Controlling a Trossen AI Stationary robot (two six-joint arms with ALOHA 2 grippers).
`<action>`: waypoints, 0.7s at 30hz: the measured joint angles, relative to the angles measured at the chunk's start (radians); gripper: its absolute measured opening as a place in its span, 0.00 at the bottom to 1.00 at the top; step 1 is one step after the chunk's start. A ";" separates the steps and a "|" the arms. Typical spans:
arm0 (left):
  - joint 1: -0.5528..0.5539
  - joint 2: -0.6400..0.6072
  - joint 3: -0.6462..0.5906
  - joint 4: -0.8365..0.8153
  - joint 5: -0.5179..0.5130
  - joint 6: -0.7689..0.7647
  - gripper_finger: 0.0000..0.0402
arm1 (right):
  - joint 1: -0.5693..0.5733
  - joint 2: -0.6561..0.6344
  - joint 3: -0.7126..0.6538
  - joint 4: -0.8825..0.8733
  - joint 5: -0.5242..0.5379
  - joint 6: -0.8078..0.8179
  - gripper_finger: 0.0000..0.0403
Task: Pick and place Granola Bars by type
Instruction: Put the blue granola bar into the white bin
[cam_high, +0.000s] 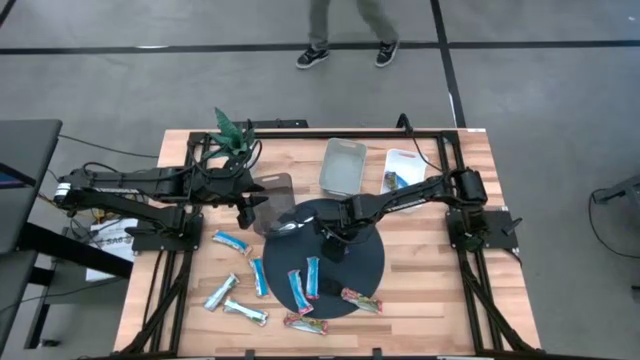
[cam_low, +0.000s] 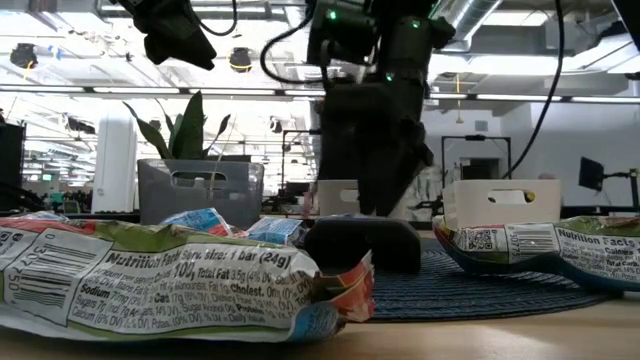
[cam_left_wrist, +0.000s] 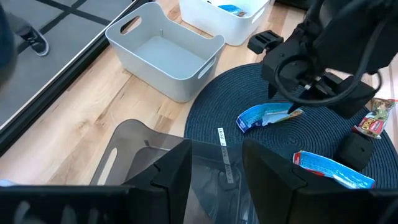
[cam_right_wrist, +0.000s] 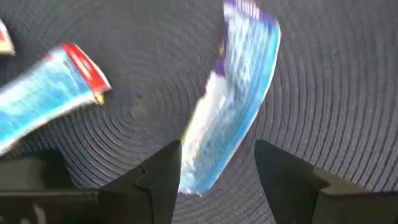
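Observation:
Granola bars lie on and around the dark round mat (cam_high: 345, 262): blue ones (cam_high: 297, 290), multicoloured ones (cam_high: 360, 298) and silvery ones (cam_high: 220, 293) near the front edge. My right gripper (cam_right_wrist: 217, 177) is open and low over the middle of the mat. The near end of a blue-and-white bar (cam_right_wrist: 233, 99) sits between its fingers, and the rest reaches forward on the mat (cam_left_wrist: 267, 116). My left gripper (cam_left_wrist: 217, 180) is open and hovers above the smoky translucent bin (cam_high: 275, 195), touching nothing. My right gripper has the blue-and-white bar's near end (cam_right_wrist: 194, 177) in the gap between its open fingers, close beside one finger (cam_right_wrist: 163, 177). I cannot tell whether that finger touches the wrapper. The fingers point almost straight down at the bar.
A grey bin (cam_high: 343, 165) and a white bin (cam_high: 405, 168) holding a blue bar stand at the far side. A small black block (cam_left_wrist: 354, 149) sits on the mat by my right gripper. A plant (cam_high: 232, 128) stands far left. A person's feet (cam_high: 345, 52) show beyond the table.

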 joint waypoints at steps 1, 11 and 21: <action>0.000 0.000 0.000 0.000 0.000 0.000 0.34 | 0.000 0.009 -0.003 0.000 -0.001 0.000 0.48; 0.000 0.000 0.000 -0.009 -0.002 0.000 0.34 | -0.013 0.034 -0.006 0.009 0.005 0.000 0.35; 0.000 0.000 0.000 -0.009 0.003 -0.016 0.33 | -0.049 0.025 0.050 -0.092 0.010 -0.083 0.06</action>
